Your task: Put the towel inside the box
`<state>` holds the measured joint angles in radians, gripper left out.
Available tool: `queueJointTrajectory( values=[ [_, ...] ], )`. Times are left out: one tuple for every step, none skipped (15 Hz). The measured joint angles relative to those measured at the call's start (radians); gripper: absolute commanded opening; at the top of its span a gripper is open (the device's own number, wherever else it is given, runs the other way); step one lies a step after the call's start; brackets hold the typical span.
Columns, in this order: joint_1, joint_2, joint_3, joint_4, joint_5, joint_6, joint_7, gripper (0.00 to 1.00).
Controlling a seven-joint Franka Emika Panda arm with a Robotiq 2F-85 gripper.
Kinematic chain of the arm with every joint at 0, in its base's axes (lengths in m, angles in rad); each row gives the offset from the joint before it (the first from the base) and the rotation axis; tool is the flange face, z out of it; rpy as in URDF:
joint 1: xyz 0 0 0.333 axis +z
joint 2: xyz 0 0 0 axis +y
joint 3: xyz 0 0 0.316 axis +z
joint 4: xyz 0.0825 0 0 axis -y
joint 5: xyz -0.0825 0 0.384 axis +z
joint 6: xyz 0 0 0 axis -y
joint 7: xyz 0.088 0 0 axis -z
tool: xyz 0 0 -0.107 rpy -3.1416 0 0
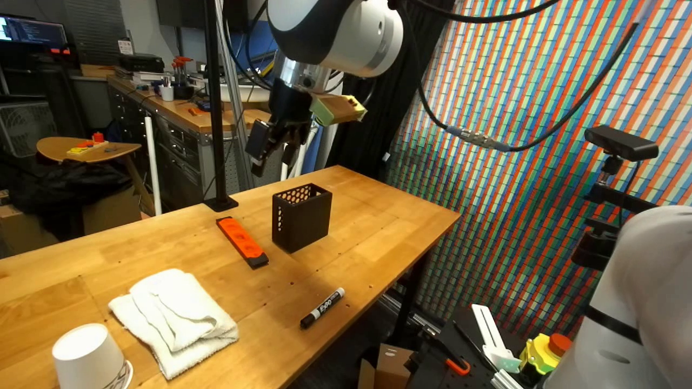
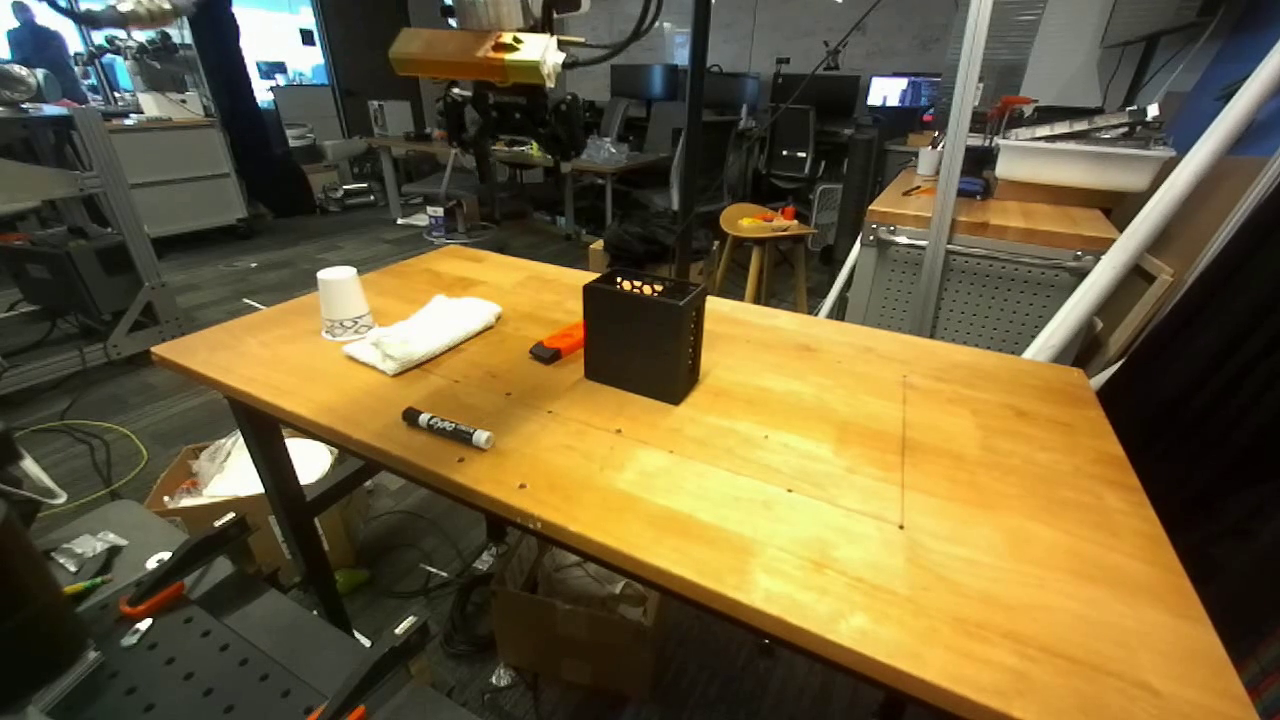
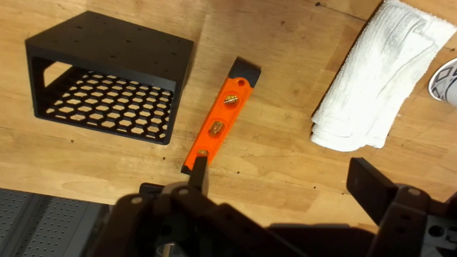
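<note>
White towel (image 3: 373, 82); well apart, below the pincer (image 3: 278, 166)

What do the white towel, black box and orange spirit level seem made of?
White towel: probably cotton terry, matte, judging by its fuzzy surface and soft folds.
Black box: perhaps rigid plastic, matte, given its uniform colour and honeycomb wall; possibly painted metal.
Orange spirit level: likely moulded plastic, smooth, from its even bright colour and rounded cutouts.
</note>
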<state>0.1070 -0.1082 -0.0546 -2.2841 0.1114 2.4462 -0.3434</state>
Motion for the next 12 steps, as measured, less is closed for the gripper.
queueJointTrajectory(
  values=[
    [-0.004,0.033,0.000,0.022,0.009,0.001,-0.025,1.00],
    [-0.010,0.064,0.000,0.042,0.014,0.002,-0.046,1.00],
    [-0.018,0.091,0.000,0.058,0.015,0.003,-0.064,1.00],
    [-0.027,0.115,0.000,0.070,0.015,0.006,-0.078,1.00],
    [-0.038,0.137,0.001,0.081,0.015,0.012,-0.090,1.00],
    [-0.049,0.156,0.001,0.090,0.015,0.018,-0.099,1.00],
    [-0.059,0.174,0.001,0.098,0.013,0.023,-0.104,1.00],
    [-0.069,0.189,0.002,0.104,0.011,0.030,-0.104,1.00],
    [-0.077,0.202,0.002,0.109,0.008,0.038,-0.105,1.00],
    [-0.084,0.213,0.002,0.112,0.003,0.047,-0.104,1.00],
    [-0.089,0.223,0.002,0.113,-0.005,0.056,-0.102,1.00],
    [-0.094,0.231,0.003,0.115,-0.013,0.060,-0.098,1.00]
  ],
)
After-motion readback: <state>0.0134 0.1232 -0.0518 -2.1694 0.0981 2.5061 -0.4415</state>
